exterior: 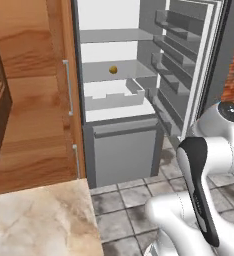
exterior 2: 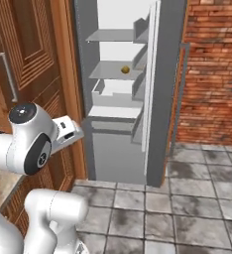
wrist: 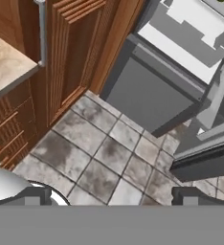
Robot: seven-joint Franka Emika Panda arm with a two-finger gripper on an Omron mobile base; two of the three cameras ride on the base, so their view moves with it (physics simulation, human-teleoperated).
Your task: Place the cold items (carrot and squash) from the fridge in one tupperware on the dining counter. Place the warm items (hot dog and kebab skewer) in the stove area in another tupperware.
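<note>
Orange-yellow and small, a round squash (exterior: 113,70) sits on a middle shelf (exterior: 120,71) inside the open fridge (exterior: 124,150), well out from the back wall. From the right side the same squash (exterior 2: 125,70) shows on that shelf, just above a white drawer (exterior 2: 115,94). The drawer (exterior: 114,95) is pulled out a little under the shelf. Below the drawer, the fridge has a big grey bottom part. The fridge door (exterior: 186,60) is swung wide open on the right of the fridge, with grey racks on its inside. Left of the fridge stands a tall brown wood cupboard (exterior: 34,90) with a long silver handle (exterior: 68,87). In front of that cupboard, away from the fridge, is a bench (exterior: 39,220) with a pale stone top. The floor (exterior: 129,205) in front of the fridge is made of grey tiles. A red brick wall (exterior 2: 212,74) stands past the fridge door. The tool (wrist: 113,196) is down low in front of the fridge, well away from the squash. Its two fingers stand wide apart and it has hold of nothing.
</note>
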